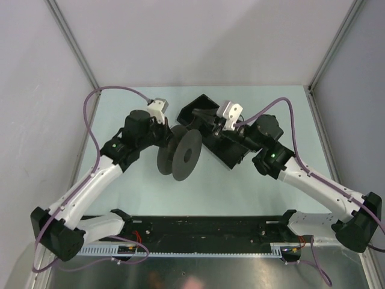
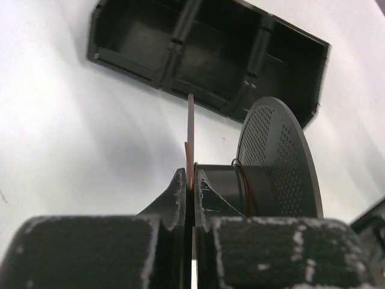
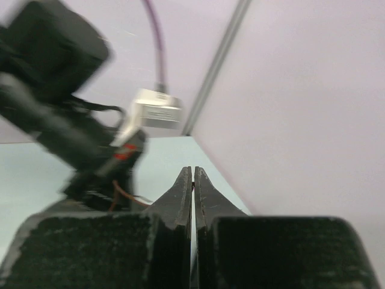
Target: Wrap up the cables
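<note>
We find the left gripper [image 2: 191, 180] closed on the rim of one flange of the spool [image 2: 278, 158], holding the spool upright at mid-counter. The cable [image 2: 243, 183], thin and coppery, lies in a few turns on the hub. The right gripper [image 3: 193, 176] is pressed shut high above the black tray [image 2: 174, 45], toward the far edge. Whether it pinches wire, we cannot tell. We judge winding under way. The next move calls for a taut lead round the hub.
</note>
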Controlling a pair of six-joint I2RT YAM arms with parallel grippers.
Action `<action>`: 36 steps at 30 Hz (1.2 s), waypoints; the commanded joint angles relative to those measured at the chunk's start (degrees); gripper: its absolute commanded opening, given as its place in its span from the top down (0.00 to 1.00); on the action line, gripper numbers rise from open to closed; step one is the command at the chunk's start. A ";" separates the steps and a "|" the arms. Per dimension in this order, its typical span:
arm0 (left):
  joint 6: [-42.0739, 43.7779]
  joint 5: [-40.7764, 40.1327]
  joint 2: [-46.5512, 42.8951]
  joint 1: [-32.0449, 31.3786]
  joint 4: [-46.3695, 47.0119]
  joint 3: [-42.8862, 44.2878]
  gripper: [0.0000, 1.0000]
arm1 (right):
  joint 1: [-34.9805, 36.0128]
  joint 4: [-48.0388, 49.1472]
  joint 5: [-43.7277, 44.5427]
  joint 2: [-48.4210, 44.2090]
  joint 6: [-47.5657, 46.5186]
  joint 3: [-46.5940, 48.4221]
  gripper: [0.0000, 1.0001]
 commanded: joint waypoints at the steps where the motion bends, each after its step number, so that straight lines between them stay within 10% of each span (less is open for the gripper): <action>1: 10.39 13.90 -7.11 -0.54 5.87 -2.37 1.00 | -4.92 5.56 1.37 1.48 0.54 3.35 1.00; 20: 10.22 43.41 -18.71 8.59 7.18 -5.42 1.00 | -28.16 -6.27 -13.02 4.02 8.73 3.36 1.00; 36: 4.17 45.78 -14.95 13.93 10.48 0.96 1.00 | -30.18 -18.89 -20.46 3.54 10.47 2.17 1.00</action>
